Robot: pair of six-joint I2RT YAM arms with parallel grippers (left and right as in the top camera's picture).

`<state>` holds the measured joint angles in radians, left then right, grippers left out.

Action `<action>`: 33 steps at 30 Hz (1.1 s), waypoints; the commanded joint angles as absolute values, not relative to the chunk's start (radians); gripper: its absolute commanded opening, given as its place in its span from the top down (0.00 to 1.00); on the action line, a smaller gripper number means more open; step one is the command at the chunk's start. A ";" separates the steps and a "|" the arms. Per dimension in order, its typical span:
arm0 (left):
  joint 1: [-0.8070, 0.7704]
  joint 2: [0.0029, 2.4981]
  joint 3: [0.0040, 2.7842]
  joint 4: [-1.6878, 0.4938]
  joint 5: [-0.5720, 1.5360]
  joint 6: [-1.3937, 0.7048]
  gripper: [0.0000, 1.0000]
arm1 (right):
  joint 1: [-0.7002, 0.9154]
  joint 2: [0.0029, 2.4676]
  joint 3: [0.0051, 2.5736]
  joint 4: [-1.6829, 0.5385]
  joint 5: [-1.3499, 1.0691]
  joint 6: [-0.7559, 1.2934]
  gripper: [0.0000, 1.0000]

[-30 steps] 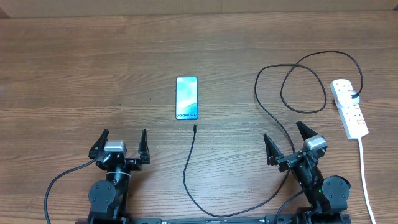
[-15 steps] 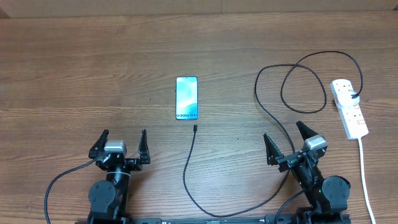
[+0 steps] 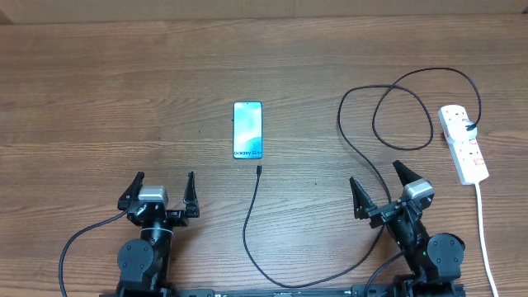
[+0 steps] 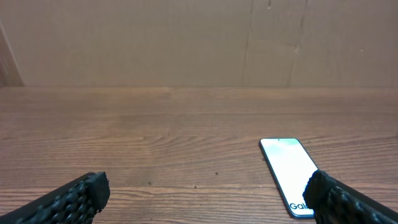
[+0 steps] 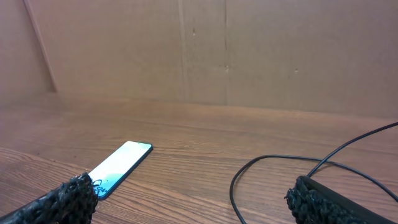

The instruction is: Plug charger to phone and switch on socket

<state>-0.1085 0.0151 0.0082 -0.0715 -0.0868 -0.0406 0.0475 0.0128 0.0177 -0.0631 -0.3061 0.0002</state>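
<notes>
While parked above the near edge of the table (image 3: 99, 91), grips nothing on either side.

Far left: left end effector (image 3: 164, 176) released, spread wide and empty, well apart from every task item. From the left wrist view, shows only bare wood ahead, with the phone (image 4: 289, 174) forward and off to the right.

Mid-table: phone lying flat, screen lit and face up, "Galaxy S24" edge turned toward the arms. Just short of that edge, not touching it: connector tip (image 3: 259, 171) of the charger (image 3: 339, 120). From there, cable running toward the near edge, sweeping right, then looping up to the white plug (image 3: 470, 125) seated in the socket (image 3: 464, 147).

Right of centre: right end effector (image 3: 374, 172), likewise released and empty, cable passing close beside or beneath it; cannot tell which.

Far right: socket with red switches (image 3: 470, 151), white cord (image 3: 483, 223) trailing nearward. Cannot tell the switch position.

Looks like the very start, with no step done. Calls first for a reach forward to the connector tip, a fine pinch just behind it, then alignment with the phone's near edge, probably while bracing the phone against sliding. Leaves the switch to the right arm, nearest the socket.
</notes>
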 commanded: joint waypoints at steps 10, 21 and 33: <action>-0.098 0.004 0.005 -0.071 -0.085 -0.014 0.00 | 0.050 0.003 0.008 -0.058 -0.293 -0.005 0.00; -0.098 0.004 0.005 -0.071 -0.085 -0.014 0.00 | 0.050 0.003 0.008 -0.057 -0.293 -0.005 0.00; -0.098 0.004 0.005 -0.067 -0.109 -0.014 0.00 | 0.050 0.003 0.008 -0.053 -0.290 -0.005 0.00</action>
<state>-0.1085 0.0151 0.0082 -0.0711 -0.0875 -0.0406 0.0475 0.0128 0.0177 -0.0631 -0.3058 -0.0002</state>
